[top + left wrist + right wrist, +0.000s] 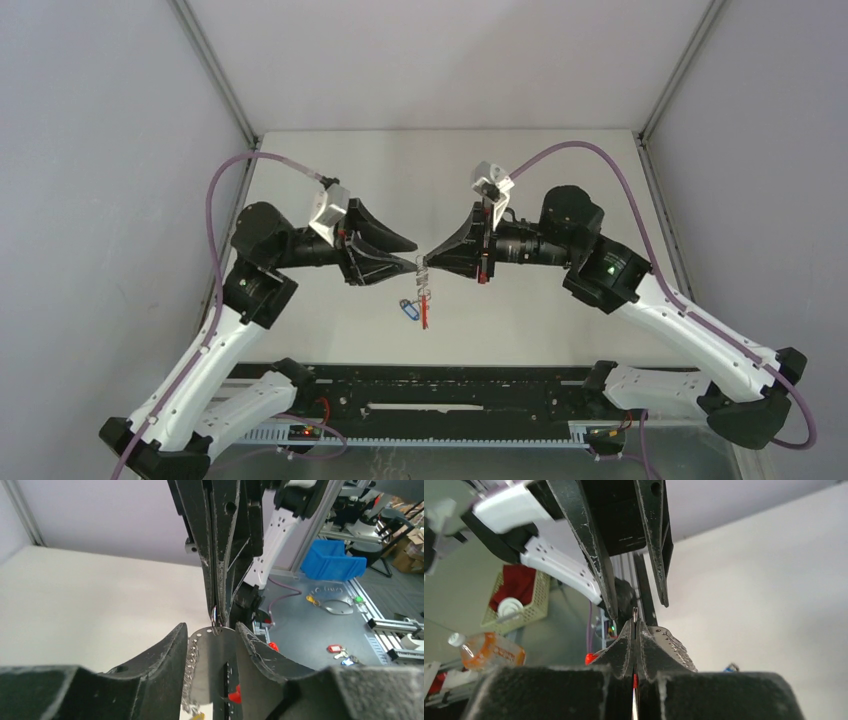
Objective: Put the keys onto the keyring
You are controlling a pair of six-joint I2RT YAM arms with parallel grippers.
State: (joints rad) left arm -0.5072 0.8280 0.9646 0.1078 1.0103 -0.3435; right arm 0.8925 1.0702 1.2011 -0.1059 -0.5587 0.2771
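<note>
The keyring (423, 280) hangs in mid-air between both arms, its red band (425, 315) pointing down. My right gripper (635, 624) is shut on the thin edge of the grey metal keyring (674, 647), by a small wire ring at the top. My left gripper (211, 626) is open. Its fingers stand on either side of the keyring's plate (215, 665), close to it. A blue key tag (408, 310) shows beside the red band; I cannot tell whether it hangs from a clip. A yellow key tag (197, 716) peeks out under the plate.
A black rail (440, 395) runs along the table's near edge between the arm bases. Off the table are a blue bin (332, 560), spare tagged keys (336, 649), a basket (519, 597) and an orange bottle (486, 650). White walls close in the table.
</note>
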